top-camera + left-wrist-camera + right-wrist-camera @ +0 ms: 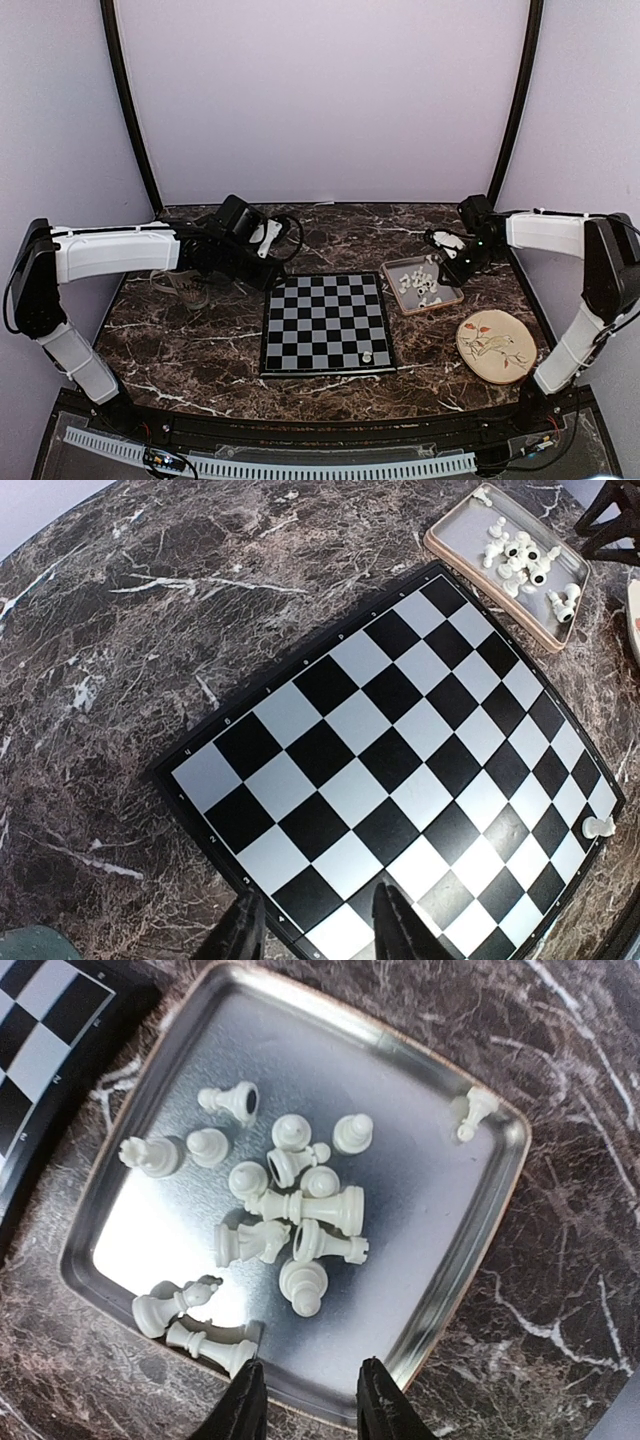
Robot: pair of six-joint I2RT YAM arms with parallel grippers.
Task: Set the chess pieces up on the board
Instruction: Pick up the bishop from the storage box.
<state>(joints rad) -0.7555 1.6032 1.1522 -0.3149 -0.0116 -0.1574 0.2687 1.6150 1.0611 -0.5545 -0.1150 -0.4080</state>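
Your right claw point(305, 1402) hangs over the near rim of the shallow square silver metal tray point(430, 1230). Its two dark fingers point(245, 1400) are spread partway with nothing between them, and the small cream chess pieces point(320, 1207) lie heaped in the tray's middle, just ahead of the fingertips. Nearest the gap is a rounded pawn point(303, 1285), which appears to stand upright on its base, so a closing pinch would likely cross its waist. The bigger pieces behind it lie crosswise and touch one another. This arm is plainly the nearer one: your left claw point(318, 932), likewise parted and empty, hovers by the far-left corner of the flat black-and-grey checkered board point(320, 320), well apart from the tray. The board holds only one cream piece point(367, 356), on a near-right corner square. Expect the polished tray floor to let pieces skate, and the crowding to leave little room for fingers. The dark veined marble tabletop point(200, 340) also carries a round cream bird plate point(495, 345) near the right arm.
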